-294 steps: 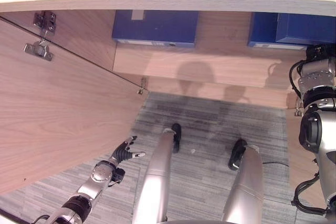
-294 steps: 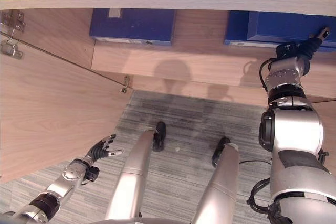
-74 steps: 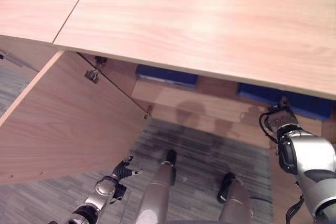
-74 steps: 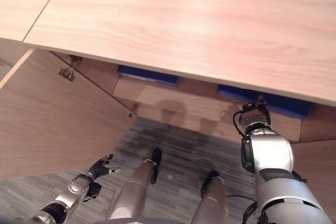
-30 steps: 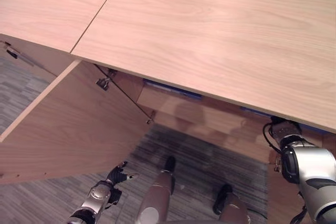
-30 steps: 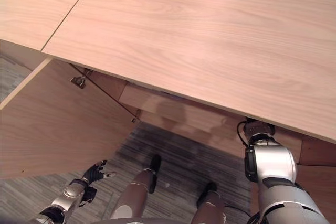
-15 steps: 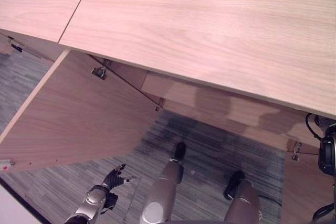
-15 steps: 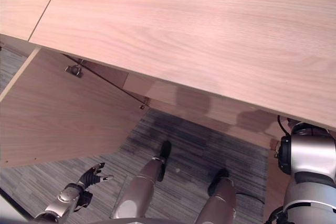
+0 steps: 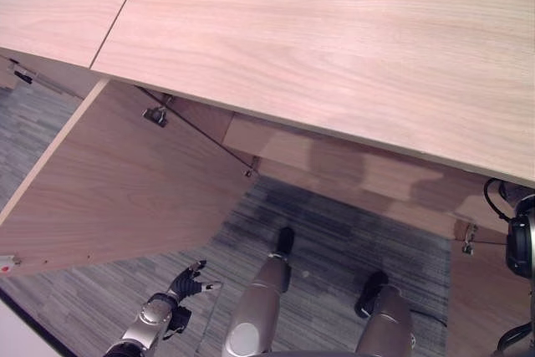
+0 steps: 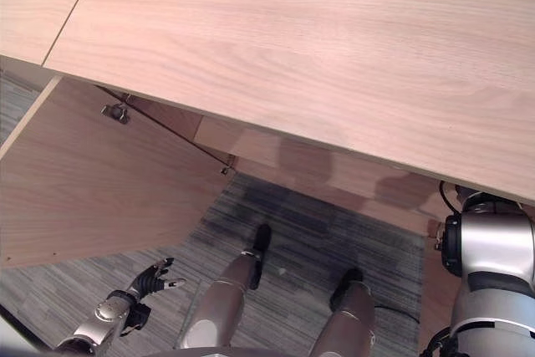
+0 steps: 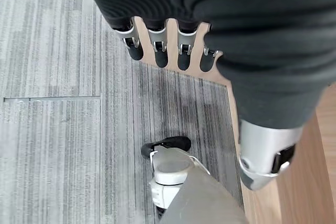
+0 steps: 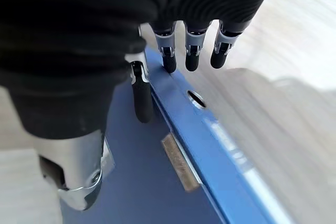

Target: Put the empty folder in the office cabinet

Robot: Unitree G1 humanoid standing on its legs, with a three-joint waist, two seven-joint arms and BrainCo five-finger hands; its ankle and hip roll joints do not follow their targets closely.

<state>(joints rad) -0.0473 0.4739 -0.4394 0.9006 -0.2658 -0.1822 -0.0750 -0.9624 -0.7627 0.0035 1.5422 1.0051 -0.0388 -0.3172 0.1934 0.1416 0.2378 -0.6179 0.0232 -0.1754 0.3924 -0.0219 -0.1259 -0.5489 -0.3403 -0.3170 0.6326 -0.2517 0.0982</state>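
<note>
Right now the folder (image 12: 178, 171) lies flat on the cabinet shelf (image 12: 294, 61) under your right hand (image 12: 173, 56), fingers straight, gripping nothing.
Risk: pull the right arm out too fast and the dark tips, which sit at the folder's near edge by the spine hole, could drag it back off the shelf; lift first, then retreat. The cabinet top (image 9: 334, 48) overhangs the shelf, so there's little headroom above that wrist. The open door (image 9: 117, 181) stands on the left side of the cabinet, w/ the left hand (image 10: 155, 277) just below it, fingers spread and empty over the carpet (image 11: 47, 129); swing it wide and it may clip the door's edge. Free room is the carpet out from the cabinet.
</note>
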